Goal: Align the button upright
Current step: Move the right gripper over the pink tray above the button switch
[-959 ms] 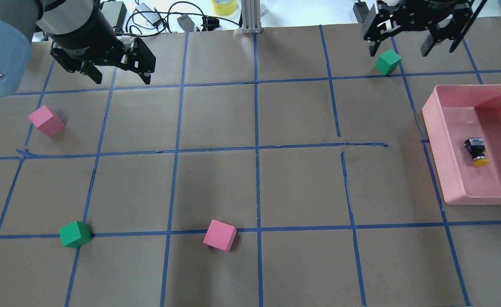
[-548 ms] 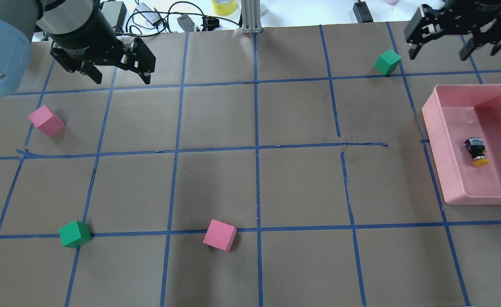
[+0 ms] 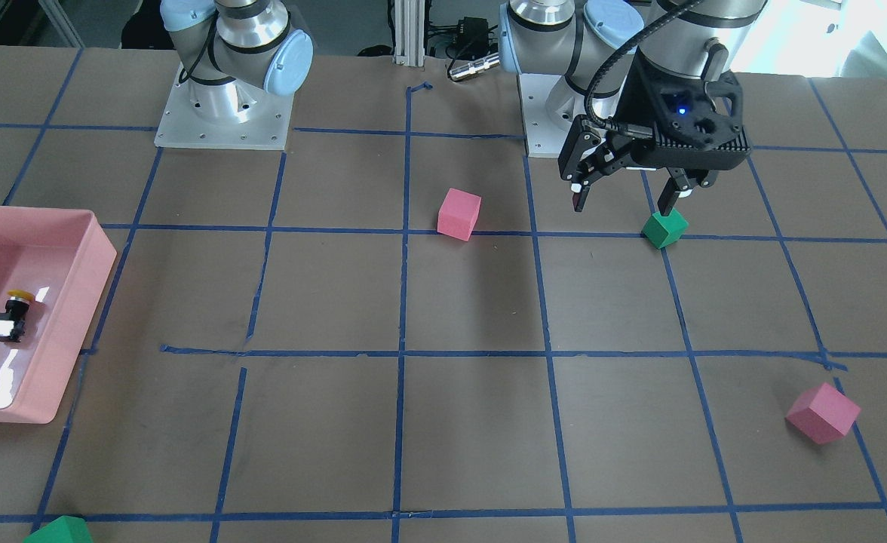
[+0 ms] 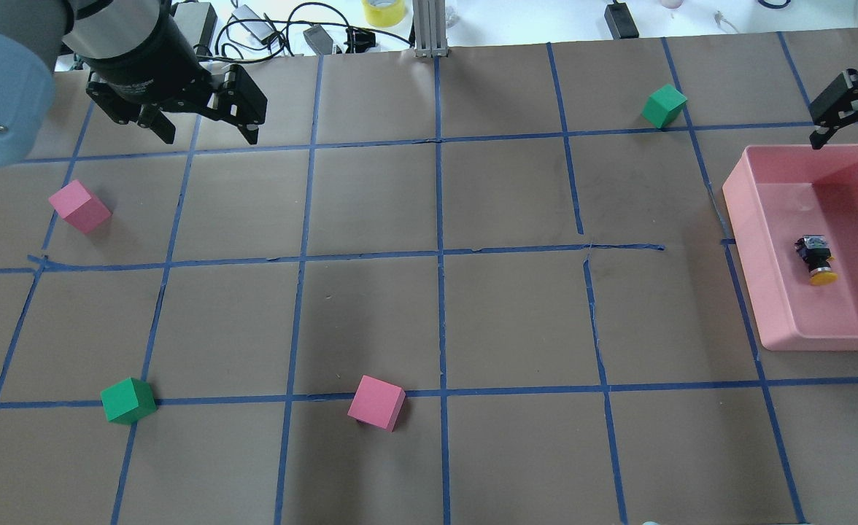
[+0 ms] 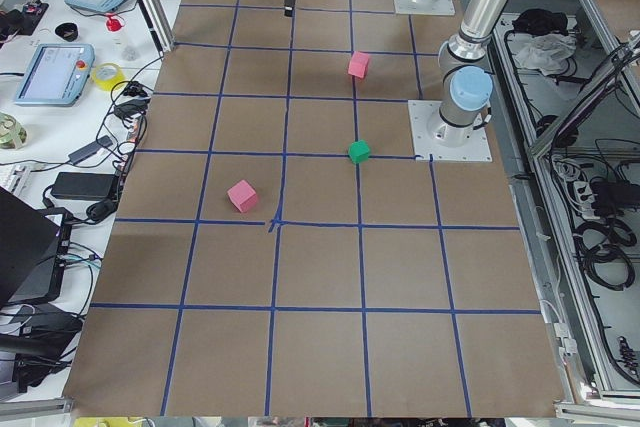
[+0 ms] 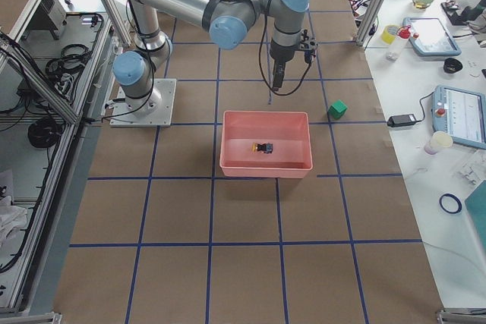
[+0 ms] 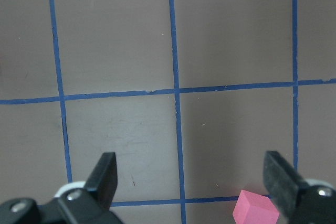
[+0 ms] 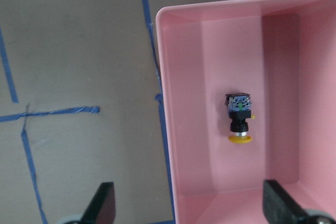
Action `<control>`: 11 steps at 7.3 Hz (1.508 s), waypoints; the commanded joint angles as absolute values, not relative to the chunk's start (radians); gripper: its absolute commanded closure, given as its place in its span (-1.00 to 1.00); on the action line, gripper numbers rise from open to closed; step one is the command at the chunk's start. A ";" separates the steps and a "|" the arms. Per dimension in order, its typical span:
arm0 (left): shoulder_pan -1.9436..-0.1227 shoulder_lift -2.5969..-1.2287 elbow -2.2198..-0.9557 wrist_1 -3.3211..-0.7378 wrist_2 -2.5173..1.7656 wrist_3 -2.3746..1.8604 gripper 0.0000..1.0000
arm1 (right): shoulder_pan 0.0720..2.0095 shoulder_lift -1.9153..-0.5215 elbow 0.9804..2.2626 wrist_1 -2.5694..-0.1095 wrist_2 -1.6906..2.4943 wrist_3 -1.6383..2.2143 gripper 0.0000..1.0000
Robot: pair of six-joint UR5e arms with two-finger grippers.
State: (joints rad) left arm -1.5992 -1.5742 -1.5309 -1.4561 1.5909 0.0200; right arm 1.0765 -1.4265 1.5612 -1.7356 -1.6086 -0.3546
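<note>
The button [image 4: 816, 259] is lying on its side on the floor of the pink tray [image 4: 761, 262], which is sitting at the robot's right end of the table. Its yellow cap is pointing toward the robot's side of the table and its pale base is pointing away; nothing is touching it. The right gripper [image 8: 189, 198] is hanging above the tray with its fingers spread wide and gripping nothing. In the right wrist view the button is showing between the two fingers [image 8: 102, 203], well below them. In the overhead view only one finger of this gripper is showing, near the tray's far rim. The left gripper [image 4: 209, 131] is hanging over the table's other half, well apart from the tray, likewise spread wide and carrying nothing. Four cubes are resting on the taped brown table [image 4: 516, 313]: a green cube [image 4: 664, 106] beyond the tray, a pink cube [image 4: 79, 205], a second green cube [image 4: 128, 399] and a second pink cube [image 4: 376, 402].
</note>
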 commanded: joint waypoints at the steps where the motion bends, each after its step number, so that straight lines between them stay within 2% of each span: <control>1: -1.598 -1.574 -1.531 -1.454 1.591 0.020 -1.00 | 1.002 -1.388 1.600 -1.827 -1.614 -0.405 -1.00; 6: -1.598 -1.574 -1.528 -1.454 1.591 0.020 -1.00 | 0.986 -1.307 1.730 -2.064 -1.597 -0.505 -1.00; 11: -1.598 -1.575 -1.529 -1.456 1.595 0.021 -1.00 | 0.974 -1.266 1.772 -2.092 -1.591 -0.537 -1.00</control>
State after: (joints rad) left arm -1.5984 -1.5743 -1.5287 -1.4556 1.5939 0.0215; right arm 0.9784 -1.2806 1.7698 -2.0908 -1.5922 -0.5356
